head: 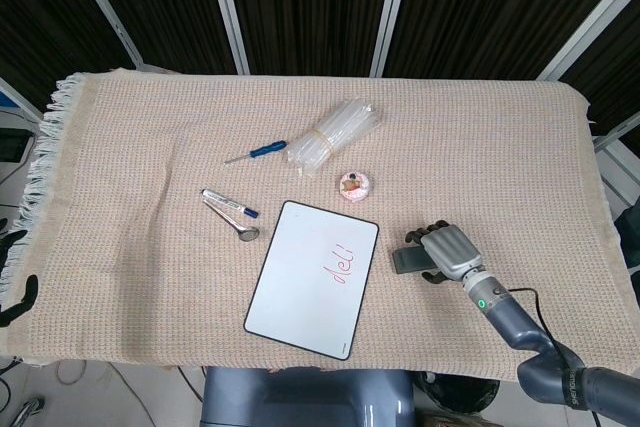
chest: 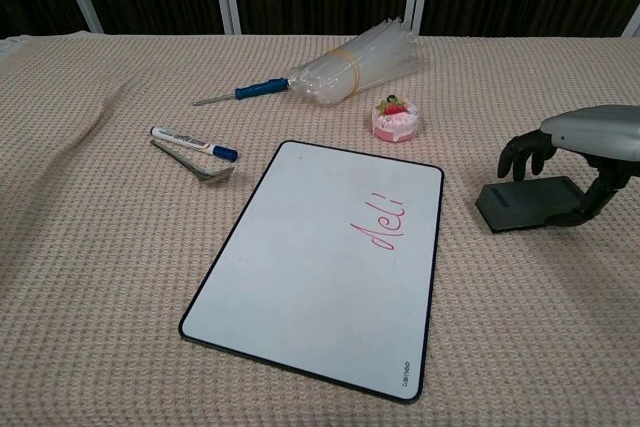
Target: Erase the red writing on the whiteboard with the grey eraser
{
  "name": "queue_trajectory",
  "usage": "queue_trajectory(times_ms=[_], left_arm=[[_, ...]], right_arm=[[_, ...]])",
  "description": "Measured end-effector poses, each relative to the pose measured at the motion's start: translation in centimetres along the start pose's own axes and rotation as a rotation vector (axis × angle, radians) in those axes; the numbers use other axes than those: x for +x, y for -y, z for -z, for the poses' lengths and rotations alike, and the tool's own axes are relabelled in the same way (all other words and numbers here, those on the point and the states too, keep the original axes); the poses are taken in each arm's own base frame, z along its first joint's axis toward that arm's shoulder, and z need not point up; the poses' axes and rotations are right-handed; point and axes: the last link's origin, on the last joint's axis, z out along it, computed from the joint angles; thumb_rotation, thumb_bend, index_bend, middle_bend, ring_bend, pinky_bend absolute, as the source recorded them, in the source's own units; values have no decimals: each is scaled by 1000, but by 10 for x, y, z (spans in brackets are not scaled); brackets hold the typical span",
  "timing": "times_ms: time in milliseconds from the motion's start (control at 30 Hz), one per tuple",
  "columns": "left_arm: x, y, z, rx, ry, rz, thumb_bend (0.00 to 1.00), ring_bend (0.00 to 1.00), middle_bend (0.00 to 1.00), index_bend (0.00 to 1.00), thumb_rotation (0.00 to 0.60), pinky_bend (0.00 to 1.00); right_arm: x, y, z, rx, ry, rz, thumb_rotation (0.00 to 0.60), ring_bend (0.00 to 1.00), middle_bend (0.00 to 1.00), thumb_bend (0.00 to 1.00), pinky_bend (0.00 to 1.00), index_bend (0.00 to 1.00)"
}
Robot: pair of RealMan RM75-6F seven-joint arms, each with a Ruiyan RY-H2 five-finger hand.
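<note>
the right hand (chest: pixel 585 152) hangs over the eraser (chest: pixel 525 204), fingers (chest: pixel 517 157) curled down around it, thumb low on the near side. i can't tell whether they actually grip it or only cage it. from the head view the eraser (head: pixel 408 260) lies at about 3 o'clock of the whiteboard (head: pixel 300 287), just beside its right edge, half hidden under the hand (head: pixel 447 251).

what worries me: the eraser is low and flat, so if the fingers close too high they will likely slide off its top and nudge it away across the cloth. a lopsided hold could tip it, and then only an edge would meet the board. the board itself lies loose on a soft weave; a hard wipe could push it toward the marker (chest: pixel 193 141) and the spoon (chest: pixel 195 165) at its 10 o'clock. the red writing (chest: pixel 385 222) sits on the board's right half, so a short reach should do, but a sweep too wide could knock the small pink cake (chest: pixel 396 118) at 12 o'clock.

the left hand (head: pixel 15 287) shows only as dark fingers at the far left edge, off the tabletop; its state i can't tell.

the tabletop wears a beige knitted cloth (head: pixel 130 167), fringed on the left. a screwdriver (head: pixel 257 152) and a clear bundle (head: pixel 333 132) lie further back. behind are dark panels with pale metal posts.
</note>
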Motion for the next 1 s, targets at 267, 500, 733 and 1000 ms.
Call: queue_trajectory(times_ms=[267,500,733,1000], left_arm=[[0,0,0,6,1,2,426,0,19,179,600,0],[1,1,-1,12,0,1,426,0,19,179,600,0],[0,1,-1,15,1,1,427,0,19,180,600,0],[0,1,0,15,2,2,429,0,19,183,600,0]], right_arm=[[-1,7,-3,6,13,10,600,330,368,394,259,367],[-1,10,-5,2,17,15,600,335,378,400,262,379],[0,10,-5,-1,28,15,600,407,418,415,320,416],[8,17,-6,19,2,-3,600,461,446,443,367,435]])
